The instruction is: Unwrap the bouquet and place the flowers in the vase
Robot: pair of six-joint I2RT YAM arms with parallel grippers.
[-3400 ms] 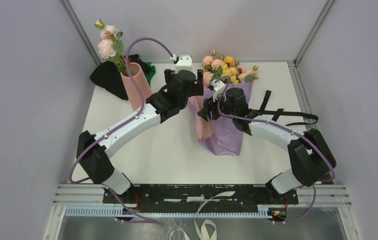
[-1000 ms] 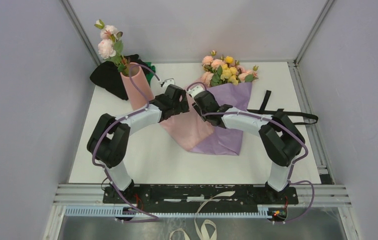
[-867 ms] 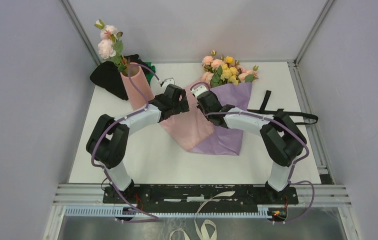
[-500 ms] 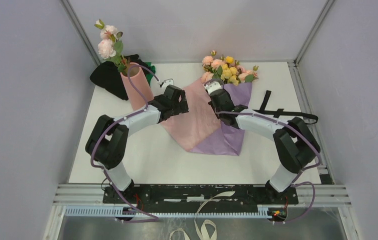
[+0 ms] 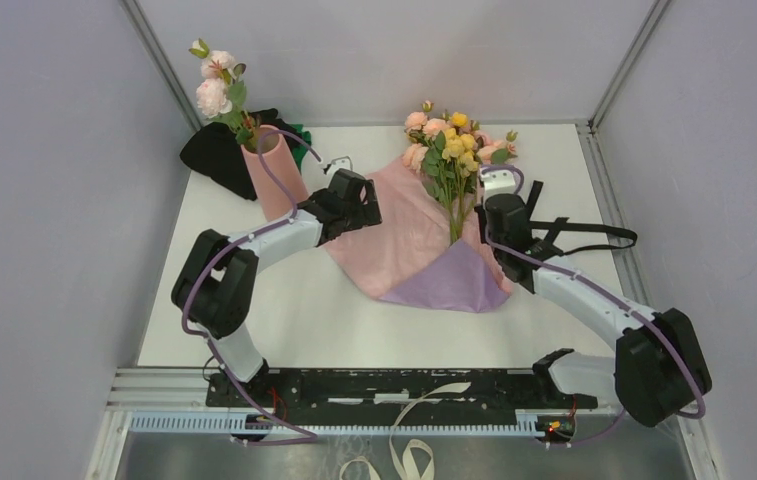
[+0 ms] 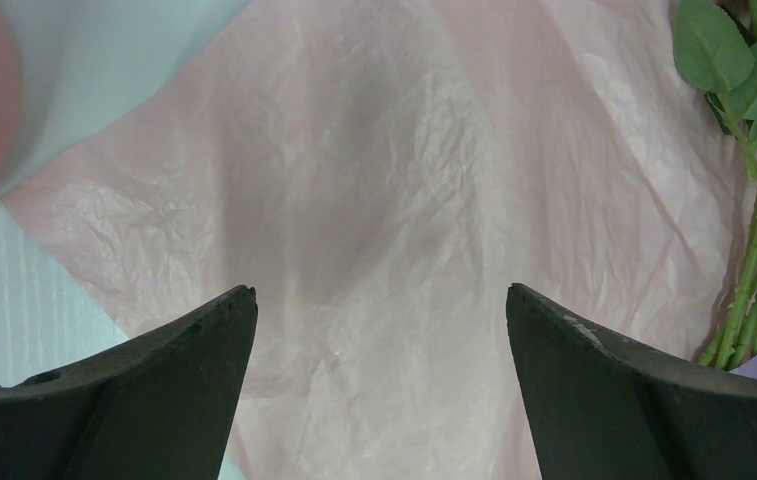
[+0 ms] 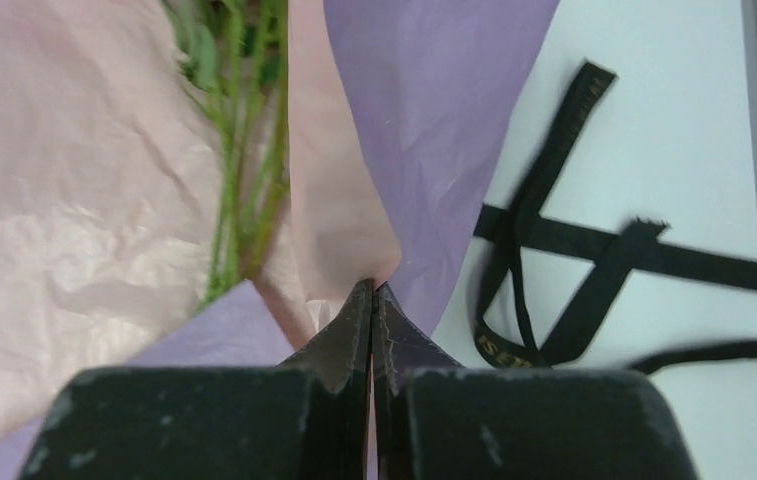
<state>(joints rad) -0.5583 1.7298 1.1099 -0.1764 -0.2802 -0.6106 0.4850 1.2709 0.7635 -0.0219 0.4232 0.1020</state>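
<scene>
The bouquet's paper (image 5: 394, 235) lies unfolded on the table, pink side up, with a lilac corner (image 5: 454, 282) at the front. The flowers (image 5: 449, 140), peach and yellow, lie bare on it with their green stems (image 5: 454, 205) pointing toward me. My right gripper (image 5: 494, 212) is shut on the paper's right flap; in the right wrist view its tips (image 7: 371, 292) pinch a pink and lilac fold, the stems (image 7: 244, 190) lying to their left. My left gripper (image 5: 354, 203) hangs open over the paper's left part (image 6: 374, 180), holding nothing. The vase (image 5: 272, 178) stands at the back left.
A pale pink sprig (image 5: 216, 85) stands in the vase. A black cloth lump (image 5: 216, 155) lies behind it. The black ribbon (image 5: 574, 232) lies loose on the table right of my right gripper, also in the right wrist view (image 7: 554, 250). Grey walls close in three sides.
My right gripper shut on the paper flap and pulled it to the right, which opened the wrap and bared the stems. My left gripper stayed open and came down.
</scene>
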